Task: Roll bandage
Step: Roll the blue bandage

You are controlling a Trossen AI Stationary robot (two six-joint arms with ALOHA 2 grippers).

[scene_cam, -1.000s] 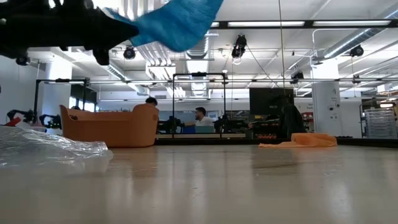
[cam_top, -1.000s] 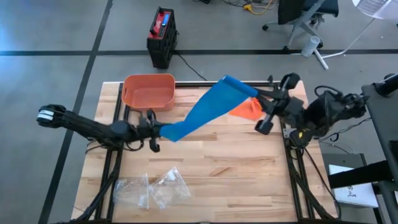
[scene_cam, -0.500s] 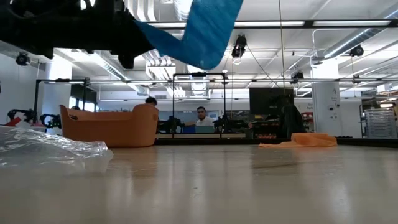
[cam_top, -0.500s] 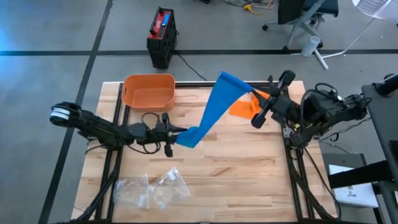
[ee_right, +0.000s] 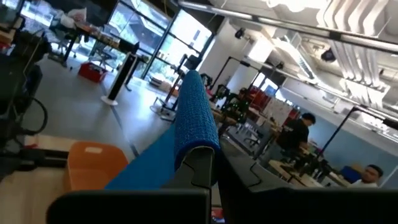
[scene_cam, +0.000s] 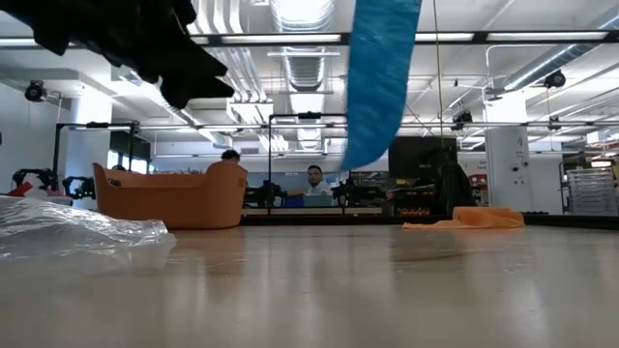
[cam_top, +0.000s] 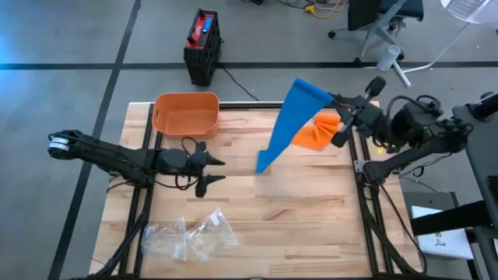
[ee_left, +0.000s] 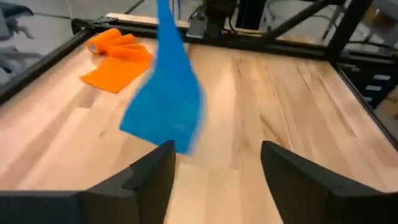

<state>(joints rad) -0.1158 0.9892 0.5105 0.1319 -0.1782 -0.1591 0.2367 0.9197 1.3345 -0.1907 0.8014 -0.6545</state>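
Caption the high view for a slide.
Right tool holds the blue bandage hanging free; left tool open beside it.

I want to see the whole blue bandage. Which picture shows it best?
The high view: the blue bandage hangs full length from the shut right gripper. The low view shows a dangling strip. The left wrist view shows its loose end. The right wrist view shows the pinched end.

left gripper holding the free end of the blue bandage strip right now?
No: in the high view the left gripper stands open and apart from the blue bandage strip, which hangs only from the right gripper.
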